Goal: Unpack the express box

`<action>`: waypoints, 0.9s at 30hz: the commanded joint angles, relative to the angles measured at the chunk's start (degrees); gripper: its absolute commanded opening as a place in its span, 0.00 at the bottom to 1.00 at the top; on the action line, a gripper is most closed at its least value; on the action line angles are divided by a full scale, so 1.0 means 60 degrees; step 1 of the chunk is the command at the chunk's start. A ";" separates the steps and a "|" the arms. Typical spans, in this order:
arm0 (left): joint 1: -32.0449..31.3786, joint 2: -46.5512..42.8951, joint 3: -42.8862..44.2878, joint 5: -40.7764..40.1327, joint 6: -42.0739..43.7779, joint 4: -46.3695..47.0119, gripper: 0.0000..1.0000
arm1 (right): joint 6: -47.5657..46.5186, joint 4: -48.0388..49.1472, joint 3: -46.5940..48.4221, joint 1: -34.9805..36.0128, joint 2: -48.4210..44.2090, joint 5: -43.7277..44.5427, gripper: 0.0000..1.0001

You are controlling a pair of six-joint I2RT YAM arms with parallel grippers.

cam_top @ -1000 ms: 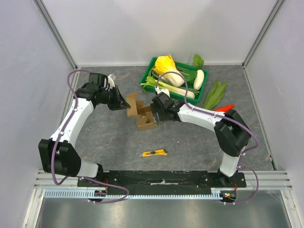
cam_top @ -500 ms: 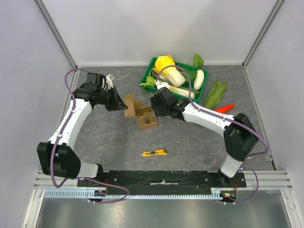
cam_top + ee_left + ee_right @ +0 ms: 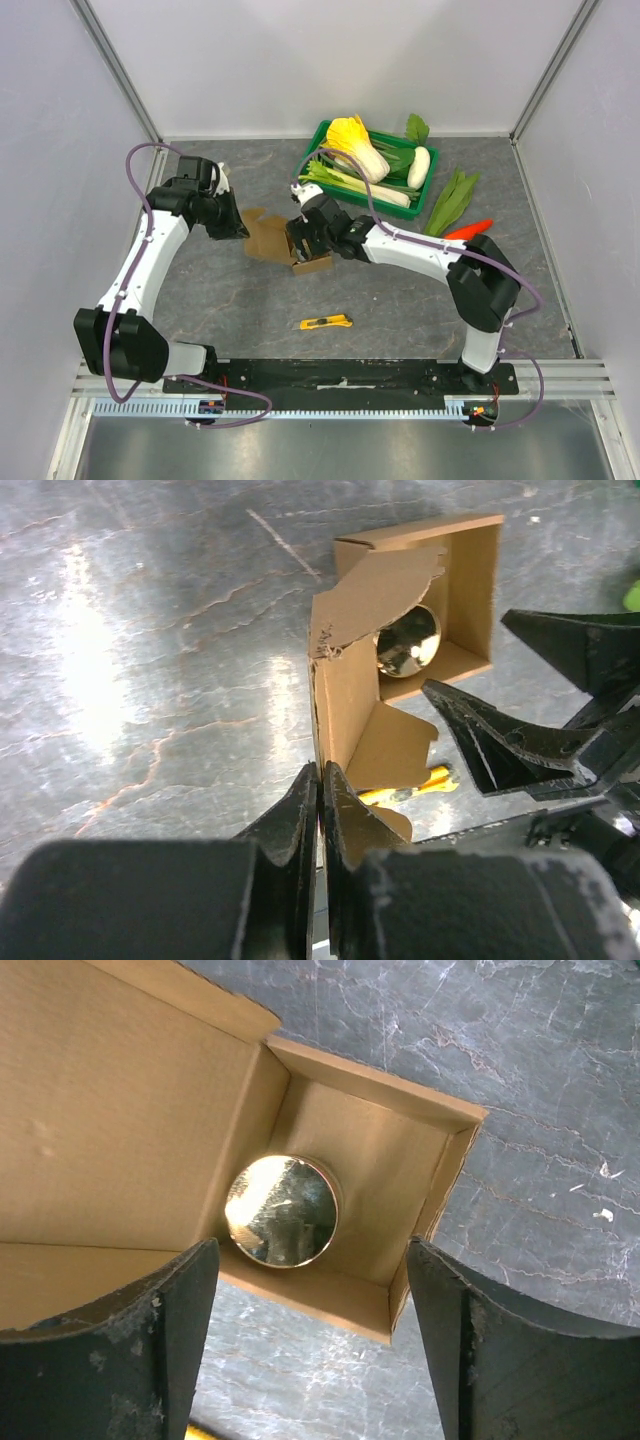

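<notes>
The express box [image 3: 314, 264], small brown cardboard, lies open at mid-table with its lid flap [image 3: 262, 240] folded out to the left. My left gripper [image 3: 240, 228] is shut on that flap's edge; the left wrist view shows the fingertips [image 3: 305, 795] pinching the thin cardboard [image 3: 345, 695]. A shiny round disc [image 3: 281, 1210] lies inside the box [image 3: 130, 1110], also visible from the left wrist as the disc [image 3: 407, 645]. My right gripper [image 3: 312, 1330] hovers open directly above the box's open cavity, its fingers either side of the near wall, holding nothing.
A green crate [image 3: 312, 152] full of vegetables stands behind the box. Loose leafy greens [image 3: 453, 198] and a red chili [image 3: 472, 228] lie to the right. A yellow utility knife [image 3: 326, 322] lies in front of the box.
The flap has been drawn out leftward and lies flatter. My right gripper has moved left over the box opening. The left arm has shifted slightly left.
</notes>
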 commanded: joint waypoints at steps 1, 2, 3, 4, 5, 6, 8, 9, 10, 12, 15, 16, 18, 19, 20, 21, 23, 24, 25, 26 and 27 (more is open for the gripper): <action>0.0021 -0.0293 -0.0157 -0.1239 0.0752 -0.0343 0.09 | -0.0958 0.0369 0.0403 0.0043 0.0393 -0.0209 0.85; 0.0021 -0.0278 -0.0201 -0.1356 0.0810 -0.0343 0.09 | -0.1017 0.0369 0.0417 0.0029 0.0510 -0.0195 0.85; 0.0035 -0.0264 -0.0230 -0.1502 0.0840 -0.0329 0.09 | -0.1061 0.0354 0.0432 0.0029 0.0569 -0.0209 0.86; 0.0021 -0.0234 -0.0245 -0.1576 0.0869 -0.0343 0.08 | -0.1134 0.0340 0.0447 0.0043 0.0613 -0.0238 0.86; 0.0021 -0.0191 -0.0245 -0.1621 0.0884 -0.0329 0.08 | -0.1178 0.0340 0.0461 0.0029 0.0715 -0.0297 0.87; 0.0021 -0.0132 -0.0260 -0.1650 0.0913 -0.0343 0.08 | -0.1193 0.0340 0.0462 0.0043 0.0760 -0.0399 0.87; 0.0021 -0.0044 -0.0274 -0.1621 0.0957 -0.0329 0.04 | -0.1252 0.0369 0.0462 0.0029 0.0891 -0.0473 0.88; 0.0035 -0.0029 -0.0275 -0.1664 0.0972 -0.0343 0.04 | -0.1252 0.0369 0.0462 0.0029 0.0921 -0.0517 0.89; 0.0021 0.0000 -0.0289 -0.1694 0.0972 -0.0343 0.02 | -0.1252 0.0398 0.0476 0.0058 0.0950 -0.0532 0.89; 0.0021 0.0044 -0.0333 -0.1752 0.1016 -0.0343 0.02 | -0.1252 0.0456 0.0491 0.0043 0.1024 -0.0634 0.90; 0.0021 0.0117 -0.0377 -0.1898 0.1060 -0.0343 0.02 | -0.1223 0.0632 0.0491 0.0058 0.1053 -0.0795 0.92; 0.0021 0.0103 -0.0406 -0.1914 0.1075 -0.0343 0.02 | -0.1252 0.0633 0.0505 0.0072 0.1097 -0.0868 0.93; 0.0021 0.0146 -0.0407 -0.1899 0.1090 -0.0372 0.02 | -0.1238 0.0705 0.0549 0.0102 0.1126 -0.0898 0.93; 0.0021 0.0147 -0.0421 -0.1899 0.1104 -0.0358 0.02 | -0.1266 0.0720 0.0549 0.0131 0.1155 -0.0883 0.94; 0.0035 0.0176 -0.0421 -0.1885 0.1104 -0.0372 0.02 | -0.1267 0.0749 0.0564 0.0131 0.1199 -0.0869 0.94; 0.0021 0.0205 -0.0436 -0.1885 0.1104 -0.0372 0.02 | -0.1310 0.0750 0.0637 0.0146 0.1229 -0.0825 0.94; 0.0021 0.0220 -0.0407 -0.1812 0.1119 -0.0372 0.02 | -0.1325 0.0750 0.0710 0.0190 0.1404 -0.0766 0.94; 0.0021 0.0220 -0.0406 -0.1782 0.1119 -0.0372 0.02 | -0.1340 0.0750 0.0769 0.0204 0.1448 -0.0752 0.94; 0.0021 0.0249 -0.0406 -0.1739 0.1119 -0.0372 0.02 | -0.1354 0.0750 0.0798 0.0219 0.1550 -0.0751 0.94; 0.0021 0.0249 -0.0421 -0.1709 0.1133 -0.0372 0.02 | -0.1384 0.0750 0.0827 0.0234 0.1609 -0.0664 0.94; 0.0021 0.0235 -0.0407 -0.1680 0.1133 -0.0343 0.02 | -0.1384 0.0750 0.0871 0.0248 0.1653 -0.0635 0.94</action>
